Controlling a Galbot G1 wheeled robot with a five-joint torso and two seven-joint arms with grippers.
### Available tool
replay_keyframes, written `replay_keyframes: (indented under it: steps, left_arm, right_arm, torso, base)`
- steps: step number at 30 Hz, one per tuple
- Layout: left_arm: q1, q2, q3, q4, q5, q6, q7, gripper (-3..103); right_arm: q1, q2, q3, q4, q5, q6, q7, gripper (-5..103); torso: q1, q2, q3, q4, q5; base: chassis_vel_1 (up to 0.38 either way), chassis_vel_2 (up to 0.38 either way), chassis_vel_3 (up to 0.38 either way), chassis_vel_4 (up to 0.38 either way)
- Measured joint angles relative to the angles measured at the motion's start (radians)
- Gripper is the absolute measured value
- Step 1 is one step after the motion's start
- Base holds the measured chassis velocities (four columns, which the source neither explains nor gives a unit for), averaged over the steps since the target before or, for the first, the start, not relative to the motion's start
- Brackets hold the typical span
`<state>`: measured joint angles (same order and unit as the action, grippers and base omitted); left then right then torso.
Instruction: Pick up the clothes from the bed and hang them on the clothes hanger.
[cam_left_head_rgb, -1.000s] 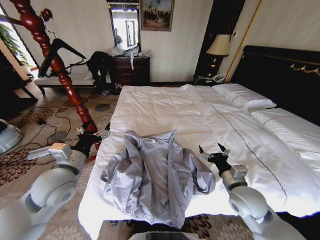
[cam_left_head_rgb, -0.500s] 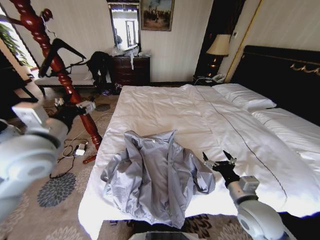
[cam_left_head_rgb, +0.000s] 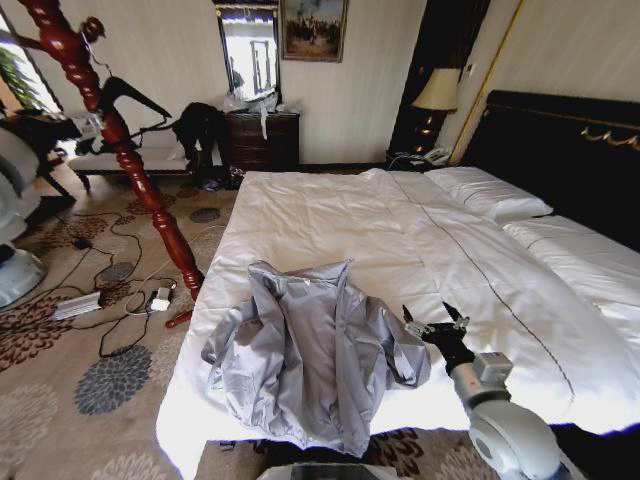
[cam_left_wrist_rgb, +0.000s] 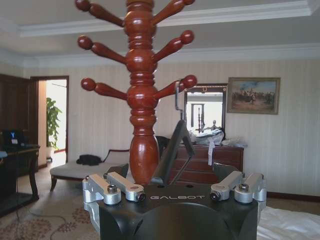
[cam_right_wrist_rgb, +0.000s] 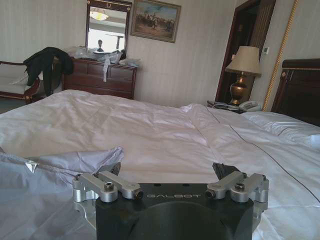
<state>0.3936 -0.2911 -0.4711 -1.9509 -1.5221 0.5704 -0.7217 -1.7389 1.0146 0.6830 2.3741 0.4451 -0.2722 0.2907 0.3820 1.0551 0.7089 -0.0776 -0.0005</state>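
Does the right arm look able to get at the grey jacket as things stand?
Probably yes: the right pincer is open, hovering beside the grey jacket on the bed, with nothing between them.

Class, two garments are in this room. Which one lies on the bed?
The light grey jacket, spread on the bed beside the right gripper; the black garment hangs by the dresser.

The clothes (cam_left_head_rgb: 310, 355) are spread on the near left part of the bed (cam_left_head_rgb: 420, 240), with the right gripper (cam_left_head_rgb: 436, 322) held open just beside their right edge. Left of the bed the coat stand (cam_left_head_rgb: 120, 140) is placed on the floor, the clothes hanger (cam_left_head_rgb: 125, 100) hung on it. The left gripper (cam_left_wrist_rgb: 173, 187) is held open, close before the stand.
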Motion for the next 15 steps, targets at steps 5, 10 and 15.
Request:
replay_keyframes:
  steps: [5, 10, 15]
  left_arm:
    - [-0.135, -0.031, 0.120, 0.113, -0.003, -0.002, 0.060, 96]
    - [-0.315, -0.128, 0.326, 0.254, 0.032, 0.001, 0.072, 96]
    - [-0.466, -0.229, 0.448, 0.325, 0.067, 0.006, 0.065, 96]
  right_arm:
    - [-0.001, -0.002, 0.001, 0.000, 0.003, -0.004, 0.004, 100]
    - [-0.006, -0.002, 0.007, 0.000, 0.007, -0.007, 0.008, 100]
    - [-0.019, 0.015, 0.017, -0.001, 0.005, -0.007, 0.009, 100]
  torso:
    - [0.000, 0.000, 0.000, -0.0002, 0.0004]
    - [0.000, 0.000, 0.000, -0.0006, -0.0001]
    - [0.000, 0.000, 0.000, -0.0010, 0.0006]
  base:
    - [0.000, 0.000, 0.000, 0.000]
    - [0.000, 0.000, 0.000, 0.000]
    - [0.000, 0.000, 0.000, 0.000]
